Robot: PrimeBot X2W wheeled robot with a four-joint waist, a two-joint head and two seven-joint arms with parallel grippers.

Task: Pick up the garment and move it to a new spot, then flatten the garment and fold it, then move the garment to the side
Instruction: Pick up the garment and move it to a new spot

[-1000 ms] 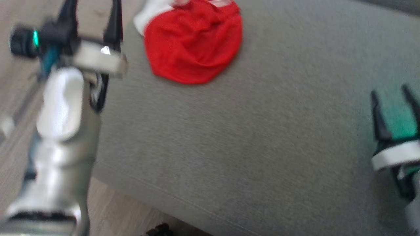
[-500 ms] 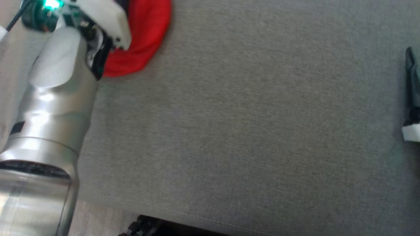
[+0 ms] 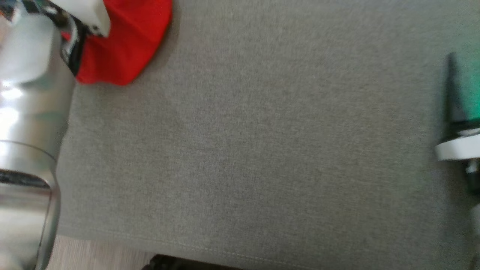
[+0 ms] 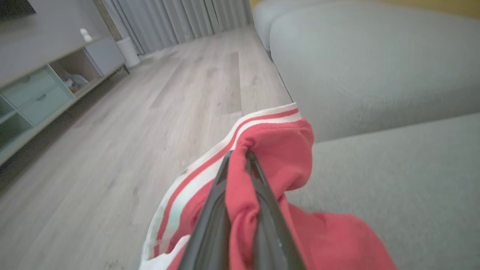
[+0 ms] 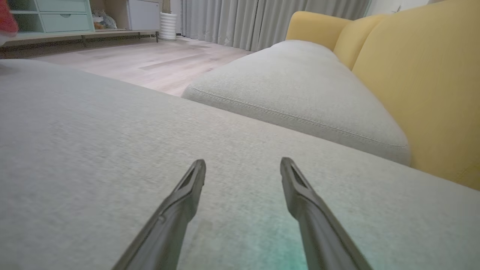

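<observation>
The garment (image 3: 127, 48) is red cloth with a white and red striped band, bunched at the far left edge of the grey sofa seat (image 3: 262, 150). In the left wrist view my left gripper (image 4: 238, 154) is shut on a fold of the garment (image 4: 285, 150), and red cloth drapes down both sides of the fingers. The left arm's silver forearm (image 3: 26, 131) runs up the left side of the head view and covers part of the cloth. My right gripper (image 5: 243, 165) is open just above bare seat fabric, far from the garment; one of its fingers (image 3: 453, 93) shows at the right edge.
A second grey cushion (image 5: 300, 86) and a yellow backrest (image 5: 412, 75) lie beyond the right gripper. Wooden floor (image 4: 150, 112) drops off left of the seat, with a low cabinet (image 4: 37, 93) and curtains further off. The seat's front seam (image 3: 187, 245) runs along the bottom.
The left gripper has reached the garment and shut on a fold of it. The head camera has swung, shifting the whole picture left. The right gripper stays open.
</observation>
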